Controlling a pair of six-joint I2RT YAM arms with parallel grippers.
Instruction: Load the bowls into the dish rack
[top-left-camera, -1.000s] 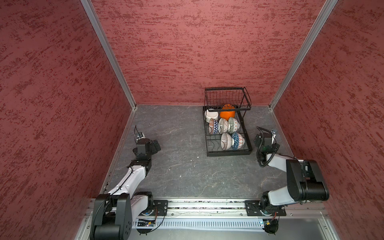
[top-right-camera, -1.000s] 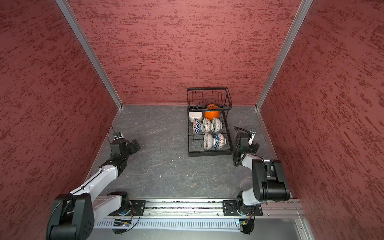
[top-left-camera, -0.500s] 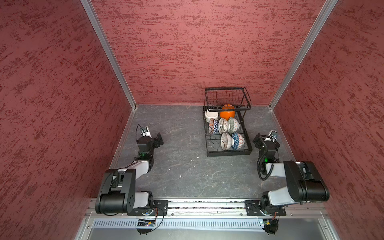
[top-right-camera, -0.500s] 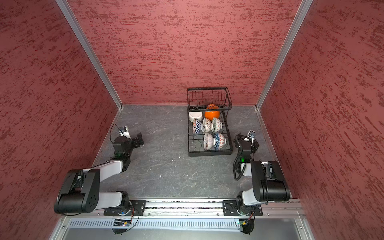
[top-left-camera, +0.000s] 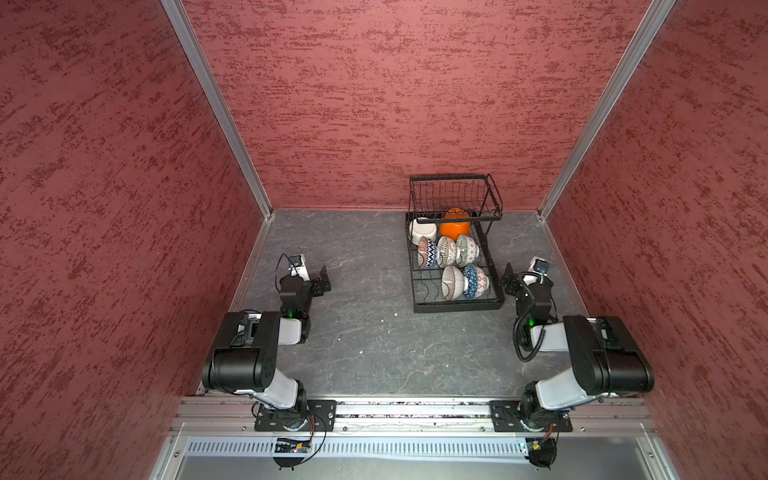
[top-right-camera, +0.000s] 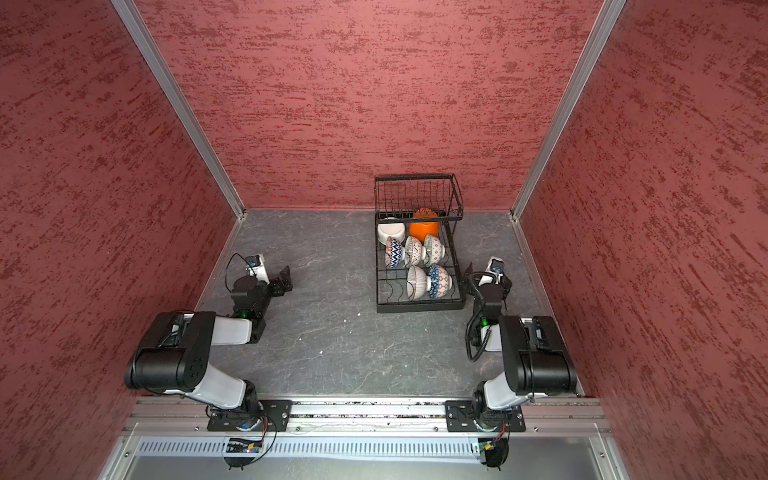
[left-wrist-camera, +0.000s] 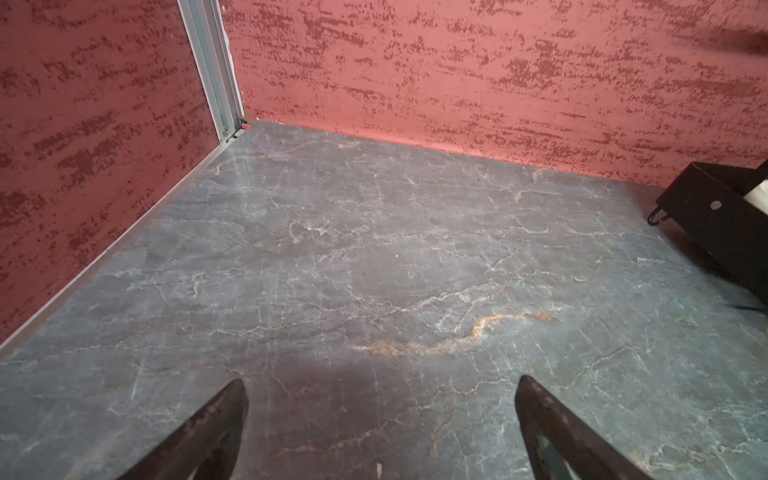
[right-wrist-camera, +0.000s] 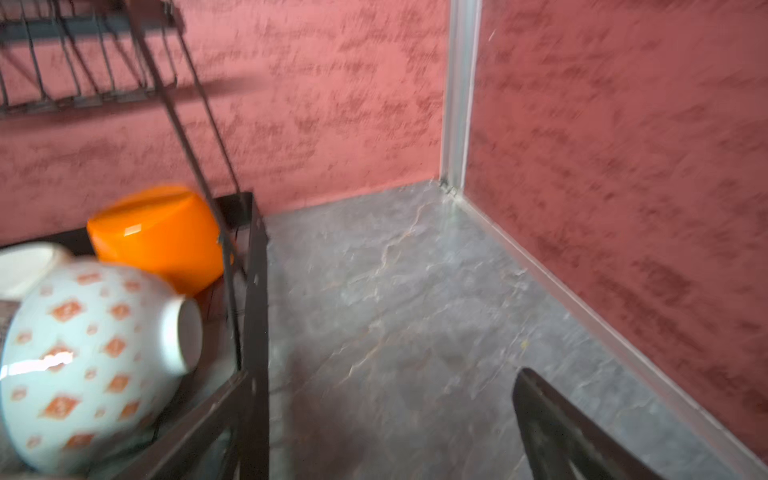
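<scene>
The black wire dish rack (top-left-camera: 457, 308) (top-right-camera: 419, 307) stands at the back right of the grey floor. Several bowls lie in its lower tier: an orange bowl (top-left-camera: 455, 227) (right-wrist-camera: 158, 237), a white bowl (top-left-camera: 424, 231), and patterned ones such as a blue zigzag bowl (top-left-camera: 427, 252) and a red-and-white bowl (top-left-camera: 475, 281) (right-wrist-camera: 83, 357). My left gripper (top-left-camera: 323, 281) (left-wrist-camera: 380, 415) is open and empty, low over bare floor, well left of the rack. My right gripper (top-left-camera: 510, 282) (right-wrist-camera: 382, 432) is open and empty, just beside the rack's right side.
Red textured walls close in the back and both sides, with aluminium posts (top-left-camera: 216, 108) in the corners. Both arms' bases sit on the front rail (top-left-camera: 415, 411). The rack's upper basket (top-left-camera: 455, 195) overhangs the back bowls. A rack corner (left-wrist-camera: 715, 208) shows in the left wrist view.
Both grippers have moved slightly away from the front rail. The grippers stay open and empty. The bowls in the rack have not moved.
</scene>
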